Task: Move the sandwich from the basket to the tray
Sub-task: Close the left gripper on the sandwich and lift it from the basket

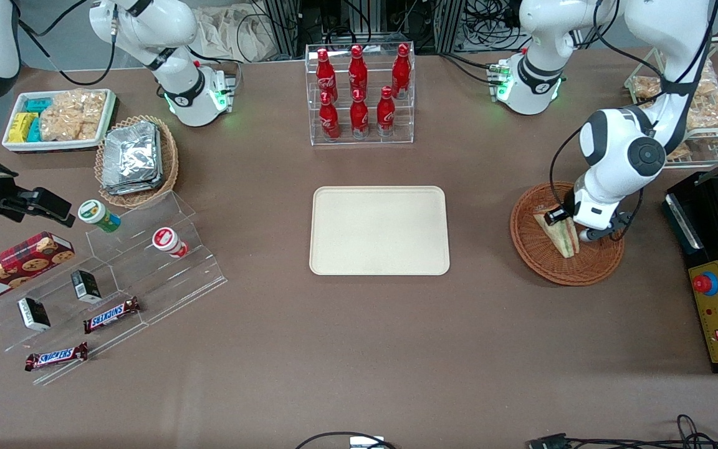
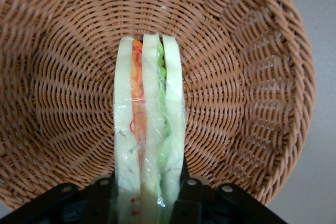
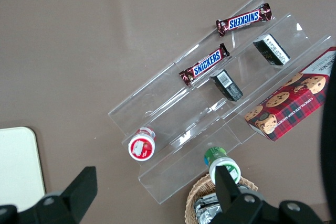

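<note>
The sandwich (image 1: 562,239) stands on edge in the round reddish-brown basket (image 1: 543,262), its orange and green filling stripes facing up at the wrist camera (image 2: 148,108). My left gripper (image 1: 574,229) is down in the basket, shut on the sandwich (image 2: 148,199), with one black finger (image 2: 192,199) pressed against each bread face. Basket weave (image 2: 63,77) surrounds the sandwich on all sides. The cream tray (image 1: 379,231) lies flat at the table's middle, toward the parked arm from the basket, with nothing on it; one corner of the tray (image 3: 18,166) shows in the right wrist view.
A clear rack of red bottles (image 1: 359,93) stands farther from the front camera than the tray. A black control box (image 1: 717,274) and a wire rack of snack bags (image 1: 702,106) sit at the working arm's end. A tan foil-packet basket (image 1: 136,159) and a clear snack shelf (image 1: 116,274) are at the parked arm's end.
</note>
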Robot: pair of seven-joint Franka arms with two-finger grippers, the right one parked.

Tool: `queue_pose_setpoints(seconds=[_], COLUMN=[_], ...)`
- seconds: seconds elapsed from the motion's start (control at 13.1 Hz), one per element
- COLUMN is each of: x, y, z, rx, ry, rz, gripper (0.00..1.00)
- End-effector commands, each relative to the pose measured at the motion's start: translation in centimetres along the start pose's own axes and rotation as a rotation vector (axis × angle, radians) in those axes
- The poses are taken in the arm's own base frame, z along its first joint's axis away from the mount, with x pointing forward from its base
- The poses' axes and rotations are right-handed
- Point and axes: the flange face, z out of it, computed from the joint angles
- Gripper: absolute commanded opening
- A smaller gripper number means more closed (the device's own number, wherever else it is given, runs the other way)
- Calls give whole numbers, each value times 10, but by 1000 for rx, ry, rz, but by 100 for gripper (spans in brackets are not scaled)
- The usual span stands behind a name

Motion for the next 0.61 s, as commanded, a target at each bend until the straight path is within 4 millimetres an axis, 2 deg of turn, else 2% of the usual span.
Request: queue_pose_setpoints(seconds=[0.0,0.23,0.38,0.53], x=[-1,7,31,44], y=[2,-1,-12,-6], z=[-44,-113,-181,-253], rx=[16,46,65,76], ry=[20,-9,-76,-128], rz=[12,77,84,109], gripper=[0,0,0,0])
